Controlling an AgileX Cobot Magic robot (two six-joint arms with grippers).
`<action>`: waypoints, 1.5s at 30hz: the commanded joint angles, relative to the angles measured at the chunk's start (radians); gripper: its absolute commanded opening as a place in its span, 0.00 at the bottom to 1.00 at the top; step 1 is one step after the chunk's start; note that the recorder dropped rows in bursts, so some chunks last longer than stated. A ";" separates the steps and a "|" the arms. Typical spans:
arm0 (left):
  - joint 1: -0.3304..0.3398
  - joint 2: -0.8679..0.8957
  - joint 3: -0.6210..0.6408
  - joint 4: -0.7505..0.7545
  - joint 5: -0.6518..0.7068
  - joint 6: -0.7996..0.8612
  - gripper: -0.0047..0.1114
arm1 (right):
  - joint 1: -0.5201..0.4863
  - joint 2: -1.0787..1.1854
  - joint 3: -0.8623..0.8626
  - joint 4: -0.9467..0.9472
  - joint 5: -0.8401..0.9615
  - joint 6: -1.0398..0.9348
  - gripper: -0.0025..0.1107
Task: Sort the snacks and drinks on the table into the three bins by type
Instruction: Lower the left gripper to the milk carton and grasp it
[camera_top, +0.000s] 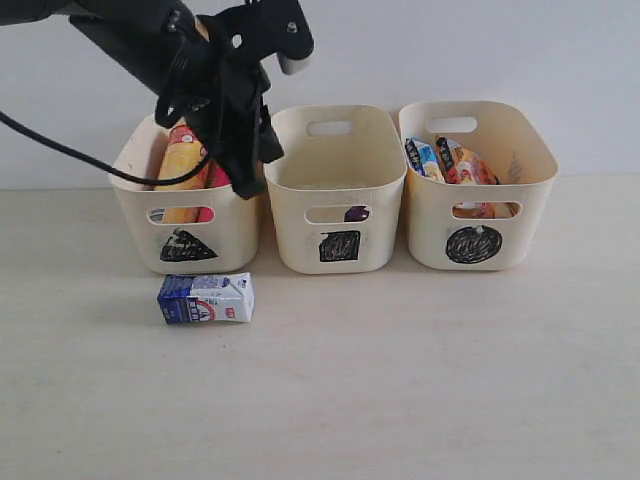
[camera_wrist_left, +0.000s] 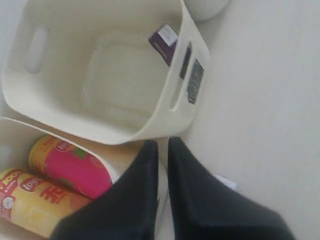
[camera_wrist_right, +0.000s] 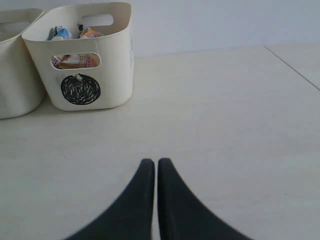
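Note:
A blue-white milk carton (camera_top: 205, 298) lies on its side on the table in front of the triangle bin (camera_top: 135, 215). That bin holds the yellow chip tube (camera_top: 183, 165) and the pink chip tube (camera_wrist_left: 70, 167). The small purple carton (camera_wrist_left: 165, 42) leans inside the square bin (camera_top: 300, 235). In the circle bin (camera_top: 530, 215) are the blue bag (camera_top: 422, 157) and the orange-white bag (camera_top: 468, 165). My left gripper (camera_top: 245, 185) hangs shut and empty over the rims between the triangle and square bins. My right gripper (camera_wrist_right: 156, 161) is shut and empty, well above bare table, right of the circle bin (camera_wrist_right: 117, 60).
The three bins stand in a row against the back wall. A black cable (camera_top: 60, 150) runs from the left arm across the far left. A table seam (camera_wrist_right: 295, 70) shows at the far right of the right wrist view.

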 joint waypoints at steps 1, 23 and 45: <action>0.007 -0.033 0.035 0.000 0.131 0.093 0.08 | 0.002 -0.005 0.004 -0.001 -0.008 0.001 0.02; 0.176 0.125 0.084 -0.165 0.390 0.316 0.23 | 0.002 -0.005 0.004 -0.001 -0.008 0.001 0.02; 0.176 0.246 0.084 -0.096 0.198 0.328 0.74 | 0.002 -0.005 0.004 -0.001 -0.008 0.001 0.02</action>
